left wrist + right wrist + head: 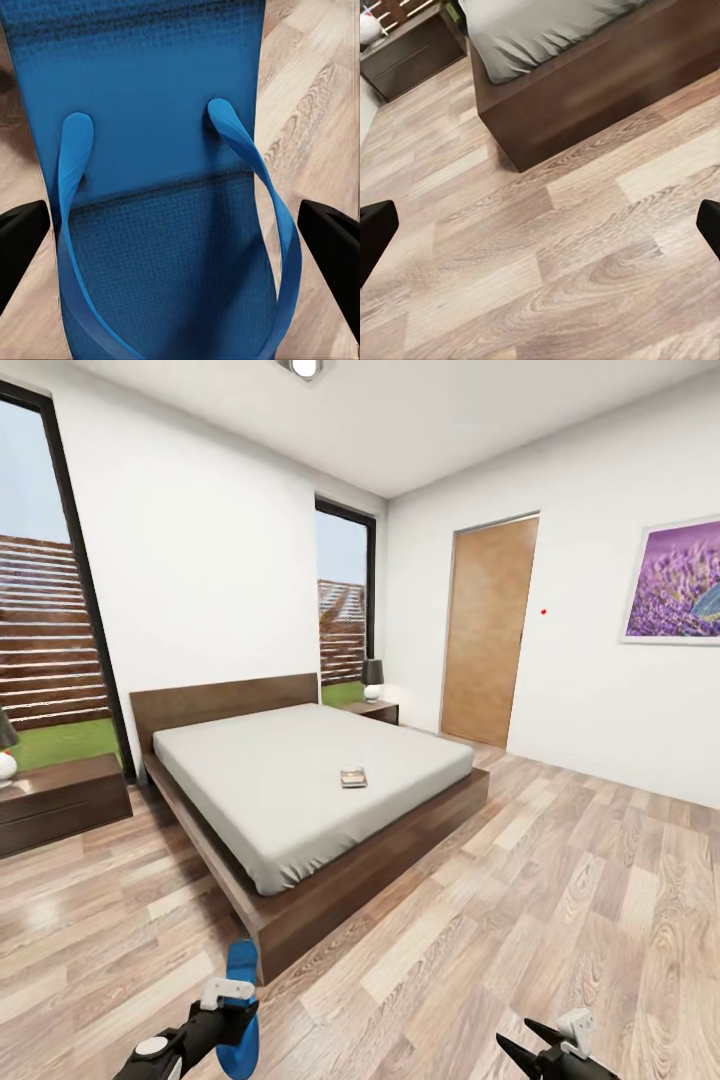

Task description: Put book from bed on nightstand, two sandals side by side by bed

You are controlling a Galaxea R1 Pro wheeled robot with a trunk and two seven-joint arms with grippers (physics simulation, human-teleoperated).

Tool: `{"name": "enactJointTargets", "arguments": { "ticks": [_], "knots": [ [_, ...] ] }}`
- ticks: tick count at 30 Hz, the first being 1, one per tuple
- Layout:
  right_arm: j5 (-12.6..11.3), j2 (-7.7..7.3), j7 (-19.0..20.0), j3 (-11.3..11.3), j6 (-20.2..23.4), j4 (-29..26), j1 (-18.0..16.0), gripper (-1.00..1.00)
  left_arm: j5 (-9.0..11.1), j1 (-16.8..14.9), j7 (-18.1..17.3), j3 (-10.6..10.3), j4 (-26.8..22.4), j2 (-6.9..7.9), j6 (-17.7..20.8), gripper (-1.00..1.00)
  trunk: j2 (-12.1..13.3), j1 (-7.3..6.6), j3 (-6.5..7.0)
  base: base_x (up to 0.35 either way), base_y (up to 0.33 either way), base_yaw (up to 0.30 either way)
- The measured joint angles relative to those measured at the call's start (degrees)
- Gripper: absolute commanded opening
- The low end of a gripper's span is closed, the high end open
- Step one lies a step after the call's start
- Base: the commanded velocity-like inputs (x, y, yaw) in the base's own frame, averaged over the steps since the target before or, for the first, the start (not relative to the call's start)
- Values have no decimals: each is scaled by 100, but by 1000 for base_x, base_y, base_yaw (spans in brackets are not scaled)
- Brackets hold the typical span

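The left gripper (232, 1005) pinches a blue sandal (240, 1000) near the bed's (300, 790) near left corner, above the wood floor (560, 920); the right gripper (545, 1050) hangs spread and empty at near right; the book (353, 778) lies on the mattress; nightstands stand far left (60, 800) and far right (372, 710).

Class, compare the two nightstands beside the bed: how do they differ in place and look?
The left nightstand stands nearer the camera, under the tall window, and looks larger; the far nightstand sits by the bed's other side, near the door, and looks small. The left one's lamp is cut off by the picture edge; the far one's lamp shows whole, dark shade on white base. Both are low, dark brown, flanking the headboard.
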Motion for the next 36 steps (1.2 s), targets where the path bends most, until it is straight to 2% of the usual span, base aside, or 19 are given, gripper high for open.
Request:
{"name": "enactJointTargets", "arguments": {
  "ticks": [4, 10, 18, 36],
  "knots": [
    [-3, 2, -1, 2, -3, 13, 0, 100, 3, 2, 8, -5, 123, -15, -134, -100, 160, -88, 72, 0, 0, 0],
    [10, 4, 0, -17, -3, 489, 0, 100, 3, 5, 15, -1, 152, -13, -163, -100, 401, -220, 180, 0, 0, 0],
    [13, 4, -34, -23, -8, 558, 0, 100, 12, 14, 12, 1, 385, -19, -317, -100, 722, -396, 323, 0, 0, 0],
    [16, 13, -75, -32, -74, 568, 0, 100, 17, 14, 9, 0, 420, -18, -384, -100, 723, -396, 324, 0, 0, 0]
  ]
}}
